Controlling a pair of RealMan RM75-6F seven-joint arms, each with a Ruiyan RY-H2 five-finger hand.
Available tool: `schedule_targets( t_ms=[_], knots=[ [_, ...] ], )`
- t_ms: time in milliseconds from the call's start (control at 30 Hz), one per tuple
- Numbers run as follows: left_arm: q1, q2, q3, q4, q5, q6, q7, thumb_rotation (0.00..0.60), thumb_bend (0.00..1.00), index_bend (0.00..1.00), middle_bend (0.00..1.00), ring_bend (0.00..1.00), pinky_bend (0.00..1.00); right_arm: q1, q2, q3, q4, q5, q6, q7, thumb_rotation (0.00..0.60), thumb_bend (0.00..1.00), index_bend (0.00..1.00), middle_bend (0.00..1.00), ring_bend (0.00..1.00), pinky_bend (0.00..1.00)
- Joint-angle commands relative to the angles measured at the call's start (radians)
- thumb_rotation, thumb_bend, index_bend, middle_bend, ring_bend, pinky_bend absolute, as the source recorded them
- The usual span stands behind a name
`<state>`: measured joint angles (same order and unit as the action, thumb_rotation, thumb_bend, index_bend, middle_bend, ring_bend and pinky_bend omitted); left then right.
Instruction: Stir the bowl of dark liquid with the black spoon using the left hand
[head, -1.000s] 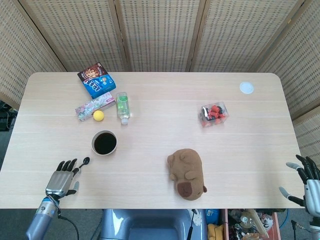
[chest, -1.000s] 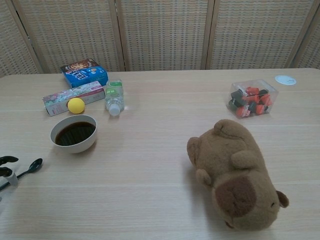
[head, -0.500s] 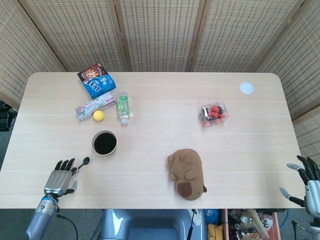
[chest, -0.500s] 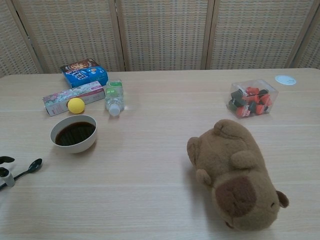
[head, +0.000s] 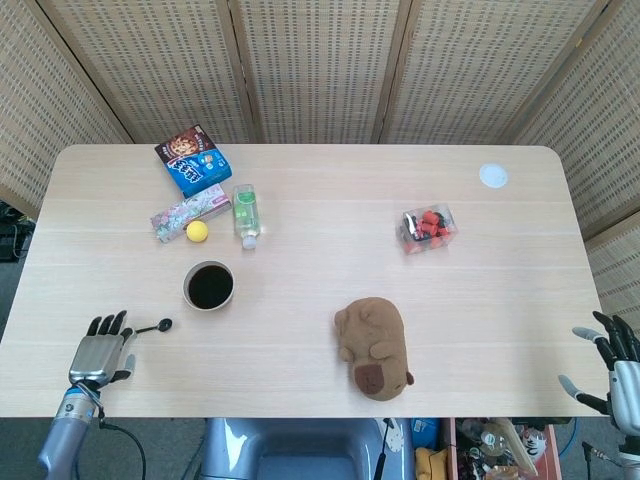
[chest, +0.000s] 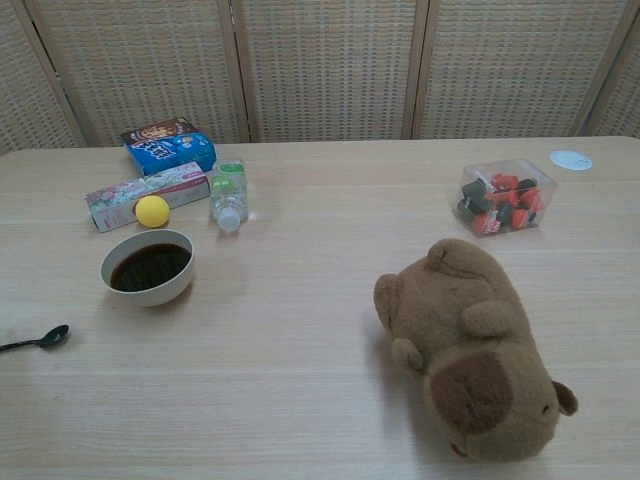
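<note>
The white bowl of dark liquid (head: 209, 285) stands on the left half of the table, also visible as the bowl (chest: 147, 266) in the chest view. The black spoon (head: 151, 327) lies flat on the table to the bowl's front left, its bowl end pointing right; the chest view shows the spoon (chest: 38, 340) at its left edge. My left hand (head: 97, 349) rests at the table's front left corner, fingers spread, just left of the spoon's handle and holding nothing. My right hand (head: 615, 362) hangs off the table's front right corner, fingers apart and empty.
Behind the bowl lie a yellow ball (head: 197, 231), a pink packet (head: 188, 212), a small bottle (head: 245, 214) and a blue box (head: 193, 159). A brown plush animal (head: 373, 348) lies at front centre. A clear box of red pieces (head: 428, 228) and a white disc (head: 492, 176) sit right.
My left hand has drawn back to the left, out of the chest view. The spoon has shifted slightly left and lies apart from the fingers.
</note>
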<state>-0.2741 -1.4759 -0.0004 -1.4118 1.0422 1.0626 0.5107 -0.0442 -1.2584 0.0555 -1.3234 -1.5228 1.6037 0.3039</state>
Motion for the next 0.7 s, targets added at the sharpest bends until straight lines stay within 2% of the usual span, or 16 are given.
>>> schedule_targets(
  t_ms=[33, 100, 200, 233, 467, 600, 700],
  knots=[
    [-0.004, 0.001, -0.004, 0.008, -0.006, -0.006, -0.008, 0.471, 0.53, 0.28, 0.0, 0.0, 0.0, -0.001, 0.001, 0.0, 0.0, 0.001, 0.0, -0.001, 0.6, 0.3, 0.33, 0.21, 0.09, 0.21],
    [-0.007, 0.003, -0.006, 0.011, -0.001, -0.009, -0.017, 0.485, 0.53, 0.28, 0.0, 0.0, 0.0, -0.002, 0.001, 0.001, -0.001, 0.002, 0.001, -0.001, 0.6, 0.3, 0.33, 0.21, 0.09, 0.21],
    [-0.002, 0.002, 0.003, 0.024, 0.068, 0.033, -0.046, 0.559, 0.53, 0.28, 0.0, 0.0, 0.0, -0.005, 0.002, 0.001, -0.003, 0.003, 0.005, -0.001, 0.6, 0.3, 0.33, 0.21, 0.09, 0.21],
    [0.002, 0.002, 0.007, 0.027, 0.088, 0.048, -0.057, 0.567, 0.53, 0.28, 0.0, 0.0, 0.0, -0.006, 0.002, 0.001, -0.003, 0.002, 0.005, -0.001, 0.6, 0.3, 0.33, 0.21, 0.09, 0.21],
    [0.024, -0.004, 0.002, 0.051, 0.153, 0.119, -0.124, 0.57, 0.53, 0.26, 0.0, 0.0, 0.0, -0.007, 0.001, 0.001, -0.001, 0.001, 0.006, 0.004, 0.6, 0.3, 0.33, 0.21, 0.09, 0.21],
    [0.029, -0.01, -0.013, 0.076, 0.161, 0.144, -0.145, 0.6, 0.53, 0.26, 0.0, 0.0, 0.0, -0.007, 0.001, 0.002, 0.003, 0.002, 0.006, 0.007, 0.6, 0.3, 0.33, 0.21, 0.09, 0.21],
    [0.028, -0.024, -0.025, 0.11, 0.165, 0.154, -0.155, 0.6, 0.52, 0.29, 0.0, 0.0, 0.0, -0.007, 0.001, 0.003, 0.005, 0.003, 0.005, 0.009, 0.6, 0.3, 0.33, 0.21, 0.09, 0.21]
  ],
)
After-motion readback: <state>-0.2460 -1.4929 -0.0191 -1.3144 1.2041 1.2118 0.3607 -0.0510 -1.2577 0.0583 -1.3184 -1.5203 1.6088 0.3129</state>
